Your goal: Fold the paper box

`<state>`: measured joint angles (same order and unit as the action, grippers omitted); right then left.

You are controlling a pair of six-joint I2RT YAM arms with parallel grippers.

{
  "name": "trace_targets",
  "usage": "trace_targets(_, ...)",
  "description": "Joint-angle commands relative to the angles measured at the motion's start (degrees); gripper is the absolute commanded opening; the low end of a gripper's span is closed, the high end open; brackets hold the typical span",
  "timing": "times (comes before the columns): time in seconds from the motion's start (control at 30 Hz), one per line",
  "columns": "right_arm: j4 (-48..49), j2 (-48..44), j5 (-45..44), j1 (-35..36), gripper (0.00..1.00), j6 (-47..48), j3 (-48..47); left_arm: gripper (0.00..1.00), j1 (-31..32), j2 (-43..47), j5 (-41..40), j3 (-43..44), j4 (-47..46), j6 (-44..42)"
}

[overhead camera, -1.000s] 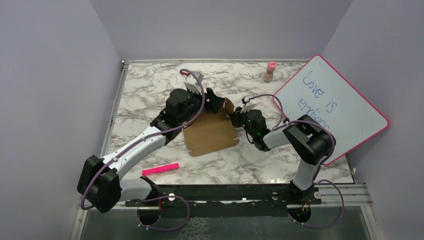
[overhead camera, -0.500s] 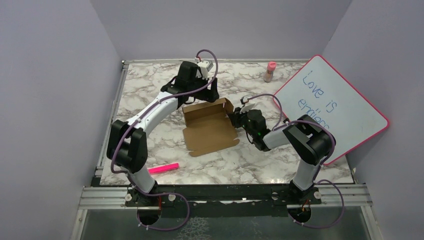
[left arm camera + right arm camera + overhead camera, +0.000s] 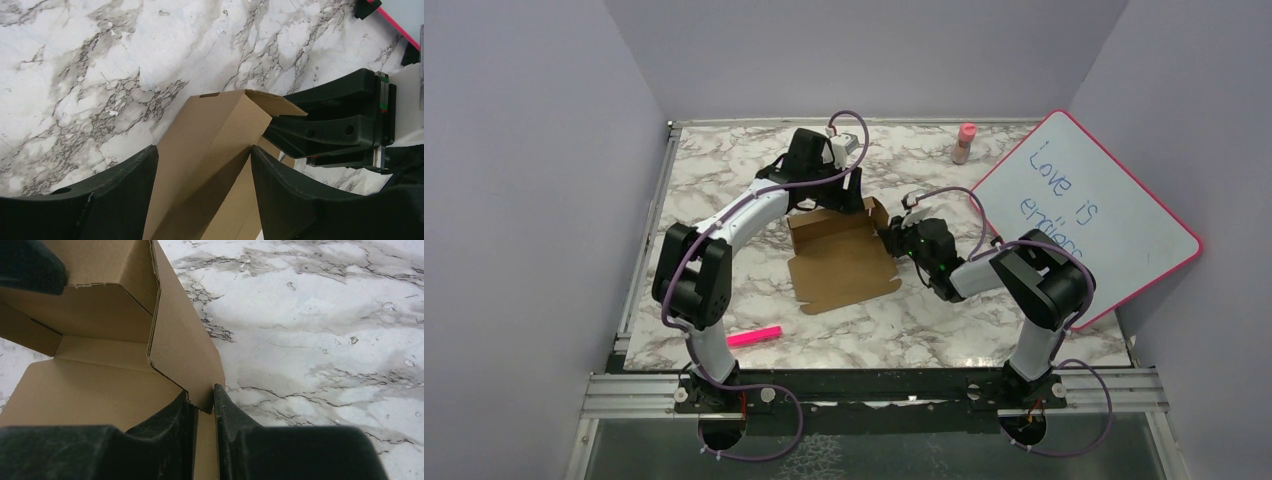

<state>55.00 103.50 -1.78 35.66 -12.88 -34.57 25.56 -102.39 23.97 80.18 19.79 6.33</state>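
Two arms meet at the paper box (image 3: 839, 265), which lies open on the marble table (image 3: 724, 170) to the left of the pink-framed whiteboard (image 3: 1114, 220). The box sits apart from the board, with the right arm's wrist in the gap between them. The box is only partly formed. Its base panel lies flat, its rear wall and the side wall nearer the whiteboard stand up, and its front flap lies spread toward the arm bases.

The right gripper (image 3: 892, 238) reaches in from the whiteboard side and is clamped on the box. In its wrist view the two black fingers (image 3: 165, 435) are drawn close together, with the lower corner of the upright side wall pinched between them.

The left gripper (image 3: 852, 200) comes down over the box's rear wall, further from the whiteboard than the right one. Its jaws stand apart, one on either side of the raised wall, and the brown card fills the gap between them. Whether the pads press on the card cannot be told. In the left wrist view the right gripper's fingers show just past the end of that wall.

A pink marker (image 3: 744, 337) lies flat far to the left of the whiteboard, near the table's front edge and well apart from the box. A small pink-capped bottle (image 3: 965, 143) stands upright near the whiteboard's upper left edge, at the back of the table
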Motion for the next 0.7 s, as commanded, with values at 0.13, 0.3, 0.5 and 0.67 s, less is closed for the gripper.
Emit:
trace_targets(0.13,-0.49,-1.45,4.01,0.38,0.3,2.51,0.77,0.68,-0.81,-2.3,4.73,0.8,-1.36,1.17)
trace_targets(0.3,0.15,-6.58,4.79,0.4,0.41,3.57,3.65,0.65,-1.63,-3.31,6.45,0.77,-1.6,1.52)
trace_targets(0.5,-4.08,-15.12,3.14,-0.13,0.48,7.58,5.44,0.64,-2.5,-3.59,8.02,0.33,-1.86,1.84)
trace_targets(0.67,-4.21,-21.42,4.16,-3.32,0.48,8.71,7.26,0.63,-2.71,-3.26,8.72,-0.23,-2.19,2.02)
